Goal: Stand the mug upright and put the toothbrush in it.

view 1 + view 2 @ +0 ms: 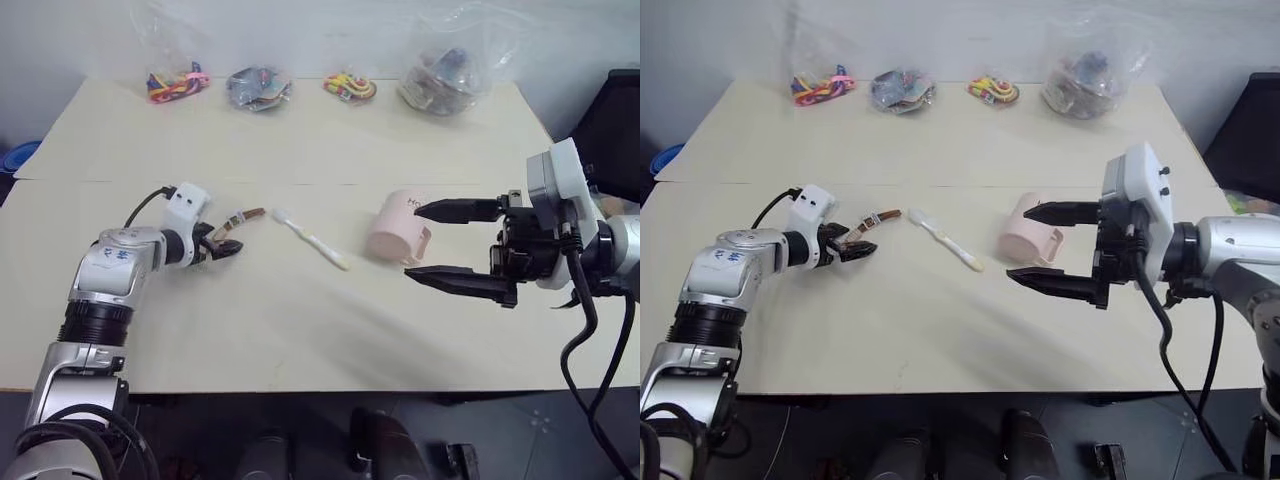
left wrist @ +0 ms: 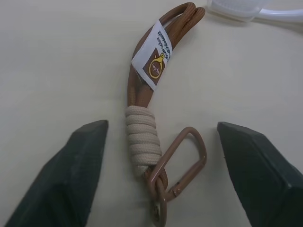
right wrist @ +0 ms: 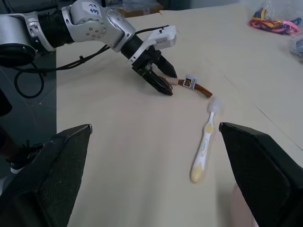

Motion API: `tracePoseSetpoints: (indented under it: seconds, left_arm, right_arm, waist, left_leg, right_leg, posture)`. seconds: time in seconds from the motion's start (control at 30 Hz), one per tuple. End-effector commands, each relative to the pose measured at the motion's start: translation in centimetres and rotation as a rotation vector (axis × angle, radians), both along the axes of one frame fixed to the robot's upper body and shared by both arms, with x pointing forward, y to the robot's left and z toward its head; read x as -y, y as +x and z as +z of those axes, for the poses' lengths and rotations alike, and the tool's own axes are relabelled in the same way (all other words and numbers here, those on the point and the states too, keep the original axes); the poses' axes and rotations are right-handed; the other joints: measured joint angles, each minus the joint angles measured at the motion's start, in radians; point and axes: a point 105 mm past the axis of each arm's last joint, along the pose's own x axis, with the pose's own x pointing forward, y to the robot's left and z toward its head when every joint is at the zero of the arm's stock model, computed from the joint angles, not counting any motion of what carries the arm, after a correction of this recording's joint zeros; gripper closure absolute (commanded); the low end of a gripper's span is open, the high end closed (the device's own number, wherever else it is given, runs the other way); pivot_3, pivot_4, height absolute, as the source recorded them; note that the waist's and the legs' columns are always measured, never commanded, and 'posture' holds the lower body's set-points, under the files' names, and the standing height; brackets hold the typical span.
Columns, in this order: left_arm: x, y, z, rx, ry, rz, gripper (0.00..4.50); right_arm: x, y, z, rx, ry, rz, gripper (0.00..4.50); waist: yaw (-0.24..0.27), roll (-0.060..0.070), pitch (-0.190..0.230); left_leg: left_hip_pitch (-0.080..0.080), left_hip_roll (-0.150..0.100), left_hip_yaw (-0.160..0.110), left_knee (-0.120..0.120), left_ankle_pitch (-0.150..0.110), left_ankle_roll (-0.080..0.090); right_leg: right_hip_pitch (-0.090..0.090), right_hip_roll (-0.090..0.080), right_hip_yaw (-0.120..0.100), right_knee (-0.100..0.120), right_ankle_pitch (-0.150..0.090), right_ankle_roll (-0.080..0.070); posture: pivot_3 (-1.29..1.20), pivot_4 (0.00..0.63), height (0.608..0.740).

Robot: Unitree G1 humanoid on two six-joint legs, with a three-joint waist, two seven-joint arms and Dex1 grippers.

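Neither step looks done. On the surface the right gripper hangs with jaws wide apart beside the mug, apparently lying on its side. The toothbrush lies flat, unheld. The left gripper, jaws apart, straddles a brown strap.

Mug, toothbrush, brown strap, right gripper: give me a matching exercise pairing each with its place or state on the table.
Things:
1. mug
2. toothbrush
3. brown strap
4. right gripper

States:
A. lying flat mid-table, bristle head toward the strap
B. open, fingers spread beside the pink cup
C. lying between the open fingers of the left gripper
D. lying on its side, not yet upright

Pairs: 1-D, 2-A, 3-C, 4-B
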Motion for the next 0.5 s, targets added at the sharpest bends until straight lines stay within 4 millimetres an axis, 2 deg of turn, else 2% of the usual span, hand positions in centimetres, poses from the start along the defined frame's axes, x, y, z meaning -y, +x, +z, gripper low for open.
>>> tracePoseSetpoints:
  seconds: [0.03, 0.23, 0.27, 0.33, 0.4, 0.5]
  left_arm:
    - [-0.3, 0.0, 0.3, 0.005, -0.012, 0.009, 1.92]
    - [-1.6, -0.2, 0.1, 0.008, -0.013, 0.069, 3.93]
    - [-2.8, -0.2, 0.2, 0.021, -0.011, 0.124, 4.15]
    - [-5.2, -0.2, 0.5, 0.048, -0.026, 0.246, 4.24]
    - [-8.5, -0.5, 1.0, 0.087, -0.034, 0.418, 4.24]
    - [-14.1, -2.6, 1.5, 0.132, -0.083, 0.706, 4.24]
  right_arm:
    - [-0.1, -0.6, 0.8, 0.055, -0.009, 0.01, 0.0]
    - [-0.7, -0.4, 0.9, 0.061, -0.004, 0.015, 0.0]
    - [-0.8, -0.4, 0.9, 0.059, -0.001, 0.021, 0.0]
    - [-0.9, -0.4, 0.9, 0.059, 0.001, 0.03, 0.0]
    - [-1.1, -0.5, 0.9, 0.058, 0.002, 0.039, 0.0]
    - [-1.4, -0.9, 1.0, 0.048, 0.009, 0.073, 0.0]
  waist:
    - [-0.001, 0.0, 0.0]
    - [-0.003, 0.0, 0.0]
    - [-0.003, 0.0, 0.0]
    - [-0.005, 0.0, 0.0]
    - [-0.009, 0.0, 0.0]
    - [-0.018, -0.001, 0.0]
  left_leg:
    - [0.0, 0.0, 0.0, 0.0, 0.0, 0.0]
    - [0.0, 0.0, 0.0, 0.0, 0.0, 0.0]
    - [0.0, 0.001, 0.0, 0.0, 0.0, 0.0]
    - [0.0, 0.001, 0.0, 0.0, 0.0, 0.0]
    - [0.0, 0.002, 0.0, 0.0, 0.0, 0.0]
    - [0.0, 0.002, 0.0, -0.001, 0.0, 0.0]
  right_leg:
    - [0.0, 0.0, 0.0, 0.0, 0.0, 0.0]
    - [0.0, 0.0, 0.0, 0.0, 0.0, 0.0]
    - [0.0, 0.0, 0.0, 0.0, 0.0, 0.0]
    - [0.0, 0.0, 0.0, 0.0, 0.0, 0.0]
    - [0.0, 0.001, 0.0, 0.0, 0.0, 0.0]
    - [0.0, 0.001, 0.0, 0.0, 0.0, 0.0]
  posture:
    - [0.0, 0.15, 0.74]
    - [0.0, 0.15, 0.74]
    - [0.0, 0.15, 0.74]
    - [0.0, 0.15, 0.74]
    - [0.0, 0.15, 0.74]
    - [0.0, 0.15, 0.74]
